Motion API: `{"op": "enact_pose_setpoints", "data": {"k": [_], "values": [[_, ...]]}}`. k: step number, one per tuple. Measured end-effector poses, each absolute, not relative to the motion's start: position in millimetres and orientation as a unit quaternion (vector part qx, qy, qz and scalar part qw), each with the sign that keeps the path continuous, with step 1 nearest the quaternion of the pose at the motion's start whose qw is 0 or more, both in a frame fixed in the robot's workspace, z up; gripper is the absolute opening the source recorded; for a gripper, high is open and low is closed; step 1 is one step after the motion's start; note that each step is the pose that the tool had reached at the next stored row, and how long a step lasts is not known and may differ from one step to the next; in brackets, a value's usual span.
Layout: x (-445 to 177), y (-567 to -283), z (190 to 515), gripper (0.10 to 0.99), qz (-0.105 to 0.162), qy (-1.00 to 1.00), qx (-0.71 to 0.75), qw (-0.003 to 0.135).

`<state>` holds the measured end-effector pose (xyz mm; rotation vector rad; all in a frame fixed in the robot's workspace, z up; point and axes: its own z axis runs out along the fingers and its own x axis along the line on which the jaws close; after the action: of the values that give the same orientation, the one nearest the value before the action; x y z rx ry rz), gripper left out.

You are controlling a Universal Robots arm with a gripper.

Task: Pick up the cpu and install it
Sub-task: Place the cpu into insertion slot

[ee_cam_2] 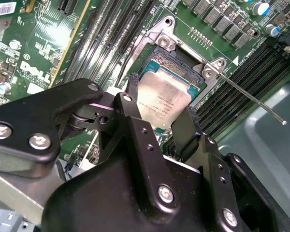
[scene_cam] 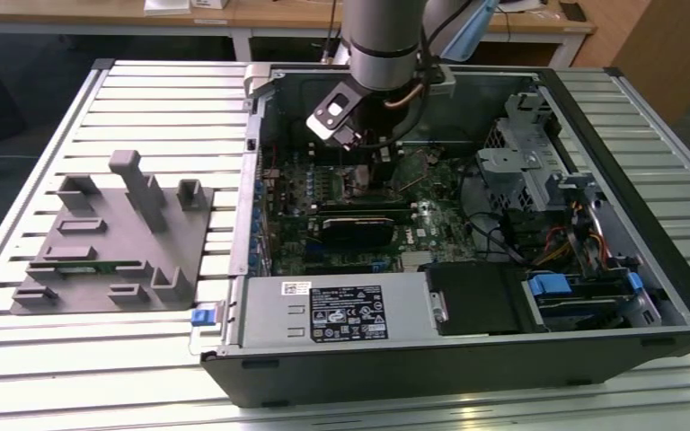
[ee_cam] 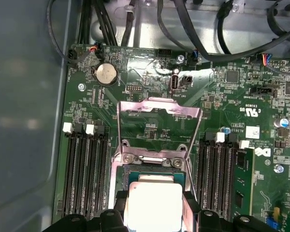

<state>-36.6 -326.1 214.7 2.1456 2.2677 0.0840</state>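
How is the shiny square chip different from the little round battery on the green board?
The cpu is square; the battery is round. The cpu lies right beside the raised metal frame; the battery sits farther off, near the black cables. Both are silvery and on the green board.

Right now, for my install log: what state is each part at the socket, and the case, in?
cpu, at the open socket; seating unclear.
socket load plate, swung up, open.
socket lever, released, swung out.
computer case, lying on its side, open.
gripper, down around the cpu; grip unclear.
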Motion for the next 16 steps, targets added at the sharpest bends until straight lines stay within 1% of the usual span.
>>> {"op": "enact_pose_setpoints", "data": {"k": [16], "values": [[-39, -322, 203, 0.529, 0.027, 0.720, 0.694, 0.010]]}}
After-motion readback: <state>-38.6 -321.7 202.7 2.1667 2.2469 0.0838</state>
